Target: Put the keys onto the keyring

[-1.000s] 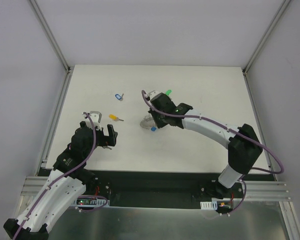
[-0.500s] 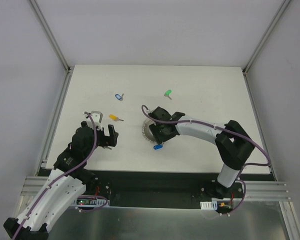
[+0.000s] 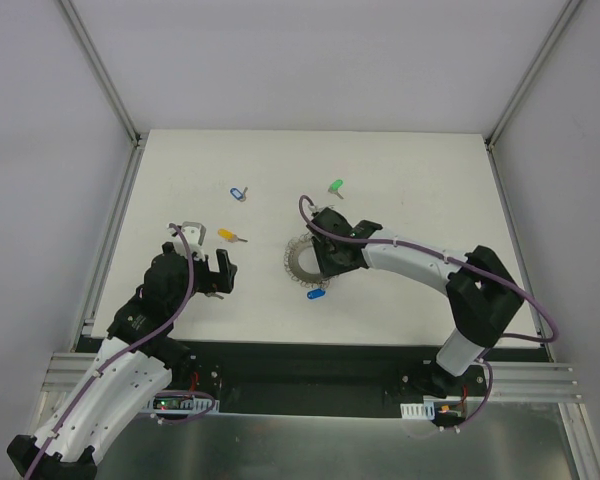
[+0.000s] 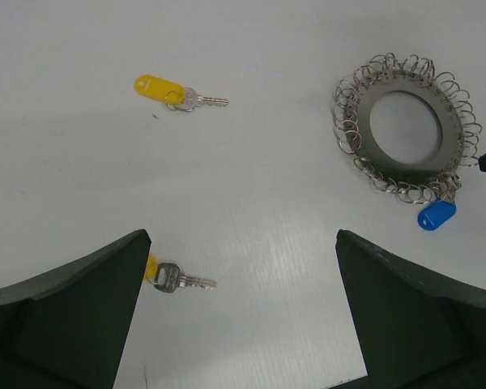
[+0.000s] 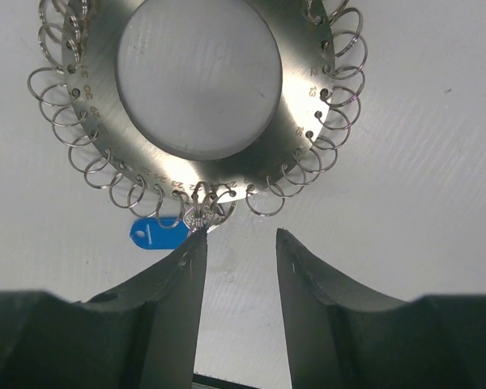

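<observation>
The keyring (image 3: 300, 261) lies flat mid-table, a grey metal disc (image 5: 251, 166) rimmed with small wire loops. A blue-tagged key (image 3: 316, 294) hangs on its near edge, tag (image 5: 150, 233) flat on the table. My right gripper (image 5: 241, 235) is open just short of that edge, nothing between its fingers; one fingertip (image 5: 196, 243) touches the key's loops. Loose keys: green (image 3: 335, 186), blue (image 3: 238, 192), yellow (image 3: 230, 236). My left gripper (image 4: 241, 243) is wide open over bare table; another yellow-tagged key (image 4: 178, 279) peeks from behind its left finger. The ring (image 4: 405, 126) is at upper right.
The white table ends in metal rails at the left (image 3: 115, 240) and right (image 3: 515, 250). Grey walls stand behind and beside it. Both arm bases sit on the dark strip (image 3: 310, 365) at the near edge.
My right gripper was shut holding the ring tilted off the table; it has set the ring flat, opened, and drawn back slightly. The left arm has not moved.
</observation>
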### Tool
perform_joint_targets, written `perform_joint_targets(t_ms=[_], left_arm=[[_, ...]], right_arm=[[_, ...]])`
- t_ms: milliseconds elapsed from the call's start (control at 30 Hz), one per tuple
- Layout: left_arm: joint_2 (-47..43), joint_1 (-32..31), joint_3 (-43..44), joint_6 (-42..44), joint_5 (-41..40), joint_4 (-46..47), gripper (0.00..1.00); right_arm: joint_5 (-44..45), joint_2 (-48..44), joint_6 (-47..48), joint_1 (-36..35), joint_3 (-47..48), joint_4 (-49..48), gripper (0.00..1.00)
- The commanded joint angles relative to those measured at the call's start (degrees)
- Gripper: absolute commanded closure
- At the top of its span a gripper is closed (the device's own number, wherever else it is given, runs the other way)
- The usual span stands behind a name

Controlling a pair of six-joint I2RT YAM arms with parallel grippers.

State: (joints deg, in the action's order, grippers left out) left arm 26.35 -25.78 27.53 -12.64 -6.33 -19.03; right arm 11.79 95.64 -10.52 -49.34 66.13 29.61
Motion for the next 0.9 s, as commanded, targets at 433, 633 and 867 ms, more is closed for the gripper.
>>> perform_joint_targets(t_ms=[433, 633, 867], left_arm=[[0.6, 0.5, 1.7, 0.3, 1.3, 1.9, 0.01], [1.0, 0.5, 1.6, 0.3, 1.1, 1.8, 0.01], [-0.2, 0.5, 1.4, 1.0, 0.4, 1.9, 0.01]], right_arm=[[-2.4, 2.2, 34.4, 0.4, -0.6, -0.5, 0.62], [-4.7, 4.9, 41.4, 0.0, 2.1, 2.2, 0.62], [-4.5, 7.9, 45.6, -1.5, 4.3, 3.9, 0.69]])
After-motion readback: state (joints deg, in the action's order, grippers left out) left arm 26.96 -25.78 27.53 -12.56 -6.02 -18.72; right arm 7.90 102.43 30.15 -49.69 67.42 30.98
